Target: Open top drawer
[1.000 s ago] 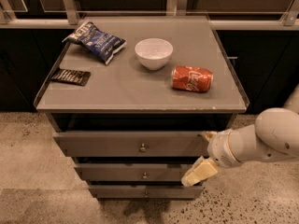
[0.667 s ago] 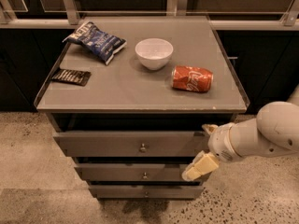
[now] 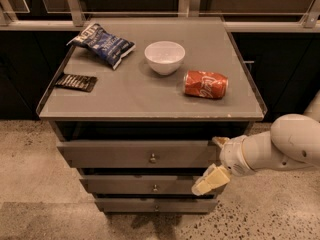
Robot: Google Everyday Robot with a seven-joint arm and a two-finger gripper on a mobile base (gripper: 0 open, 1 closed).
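The top drawer (image 3: 115,154) is a flat grey front just under the tabletop, the widest of three, with a small round metal knob (image 3: 153,158) at its centre. It is flush with the two drawers below. My gripper (image 3: 214,165) is at the drawer's right end, reaching in from the right on a white arm (image 3: 280,149). One cream finger (image 3: 210,180) hangs below the drawer front, over the middle drawer. The other finger (image 3: 218,141) sits at the drawer's top right corner. The knob is well left of the gripper.
On the grey tabletop (image 3: 130,99) lie a white bowl (image 3: 164,57), a red soda can on its side (image 3: 205,84), a blue chip bag (image 3: 102,44) and a dark snack bar (image 3: 75,82). Middle drawer (image 3: 145,185) and bottom drawer (image 3: 150,205) sit below. Speckled floor surrounds the cabinet.
The arm and gripper have shifted slightly left, closer along the top drawer's right end. The drawers and tabletop things have not moved.
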